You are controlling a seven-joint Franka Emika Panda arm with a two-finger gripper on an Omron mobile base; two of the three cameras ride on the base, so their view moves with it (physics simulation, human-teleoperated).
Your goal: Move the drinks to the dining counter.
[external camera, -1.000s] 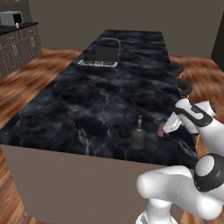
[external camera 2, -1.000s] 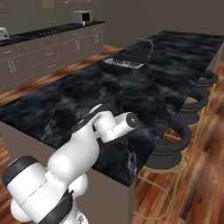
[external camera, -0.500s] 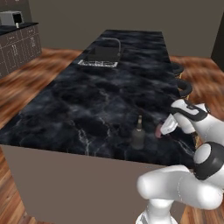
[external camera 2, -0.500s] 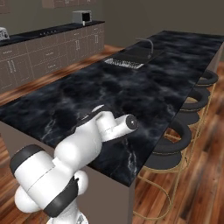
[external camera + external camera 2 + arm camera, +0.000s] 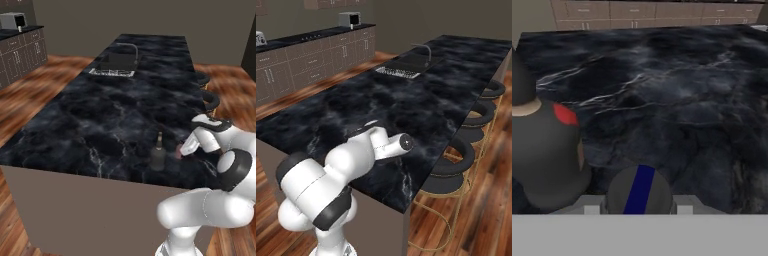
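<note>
Drinks: you have the dark bottle standing upright on the tabletop, near its front edge and well away from the sink.
Can: a small round can with a blue stripe sits right at the gripper in the hand view; its lower part is hidden behind the grey gripper body. In the left base view you see only a reddish bit of it poking out beside the hand, just right of the bottle.
Gripper: narrowed around the can, as far as you can judge; the fingertips themselves show on either side of it.
Bottle in hand view: it looms at the left, with its neck cut off at the top and a red patch on its shoulder.
Right base view: the arm blocks your sight of the bottle and can.
Stools: the dark stools line the tabletop's right side; the nearest one is partly hidden by the arm in the left base view.
</note>
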